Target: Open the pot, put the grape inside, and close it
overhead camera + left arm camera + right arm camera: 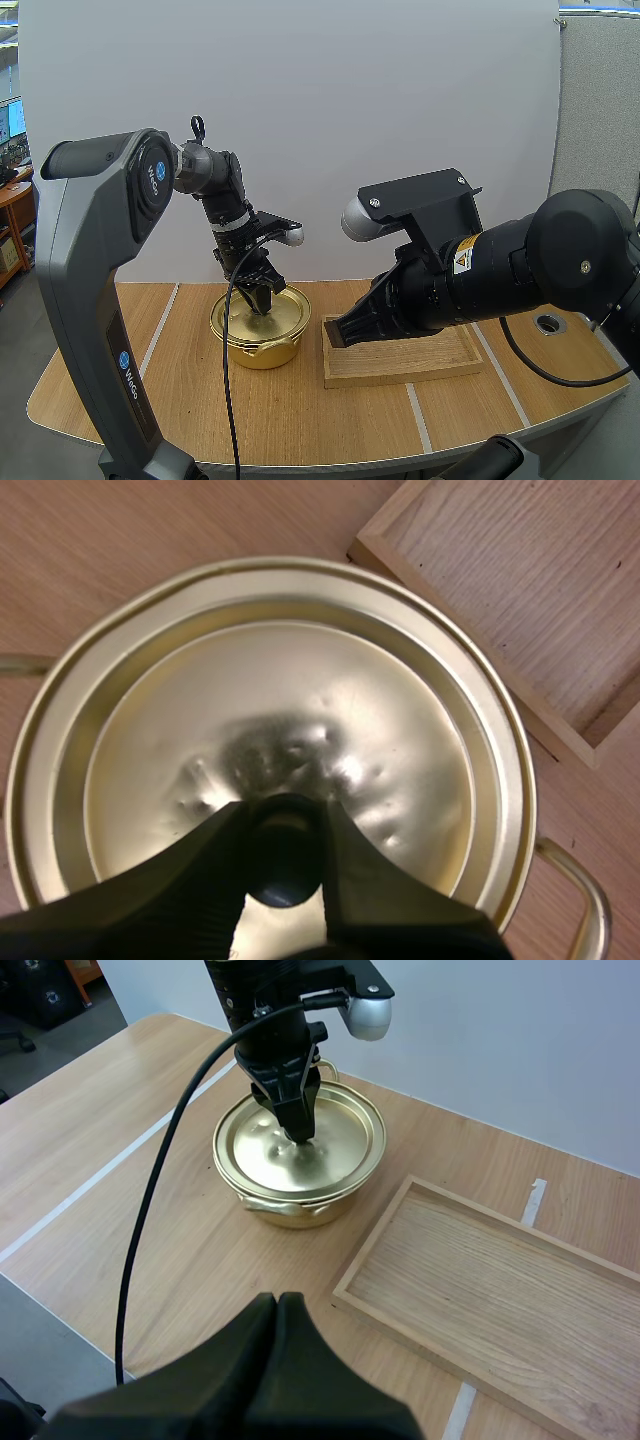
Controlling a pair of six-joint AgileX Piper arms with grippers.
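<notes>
The gold pot (pixel 258 350) stands on the table (pixel 330 425) just left of the wooden tray (pixel 420 362), near its corner but apart from it. Its lid (pixel 292 304) sits flat on the rim. The left gripper (pixel 265 306) points straight down at the lid's centre. Its fingers (pixel 200 875) stand narrow and pinch the black knob (pixel 285 865) between their tips. The right gripper (pixel 277 1305) hangs by the tray's left end, its fingers pressed together on nothing.

With the lid seated and the knob gripped, the step in hand reads as either the opening lift or the last of the closing. Whether the grape is already inside cannot be told (the lid hides the pot's inside, and the part of the tray that shows is bare).

If this is the opening, the next move calls for a straight upward pull. That would let the lid clear the rim without dragging the pot sideways. The lid then needs a spot to rest, and the tray looks the nearest.

Counted, largest first: one table, two arms with one gripper each, one tray, one pot, one lid, two side handles (pixel 580 890), one knob.
</notes>
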